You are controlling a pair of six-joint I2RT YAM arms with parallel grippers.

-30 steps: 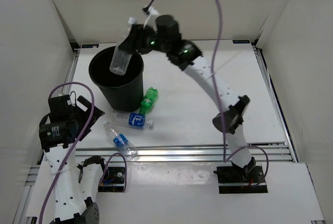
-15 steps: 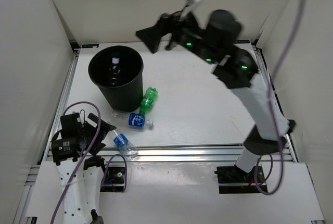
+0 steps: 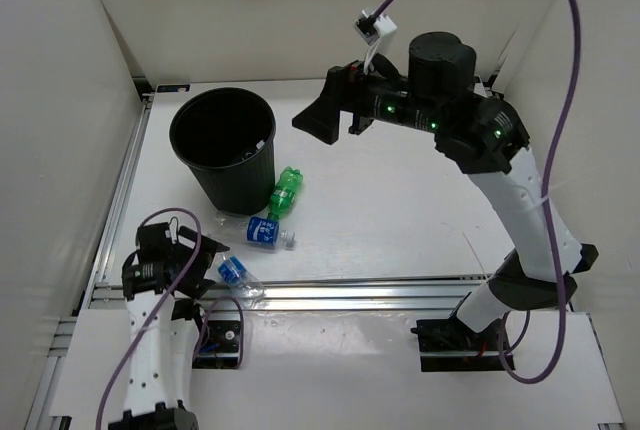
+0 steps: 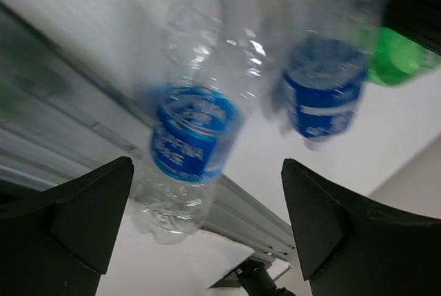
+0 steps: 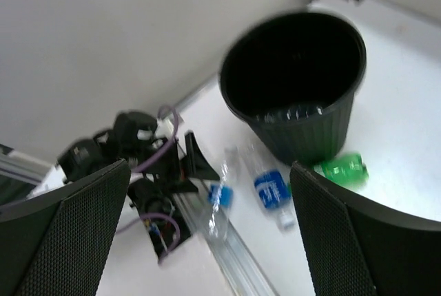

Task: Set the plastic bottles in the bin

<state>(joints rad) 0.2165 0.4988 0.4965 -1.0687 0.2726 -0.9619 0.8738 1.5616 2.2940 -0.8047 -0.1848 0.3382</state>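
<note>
1. Three bottles lie on the table point(image 3: 400, 220) in the overhead view. A green bottle point(image 3: 286, 191) is just beside the upright black bin point(image 3: 235, 178), a blue-labelled bottle point(image 3: 262, 231) is next to it, and the nearest bottle point(image 3: 235, 275) is at the near edge. The left claw point(image 3: 190, 250) sits low beside the nearest bottle. The right claw point(image 3: 325, 118) hangs high, right of the bin, spread wide and empty.
2. Left wrist view: the left claw is wide apart and grips nothing. The nearest bottle lies ahead between its fingers, blurred.
3. Right wrist view: the right claw is wide apart and empty. The bin stands below with a fourth bottle point(image 5: 289, 111) inside.
</note>
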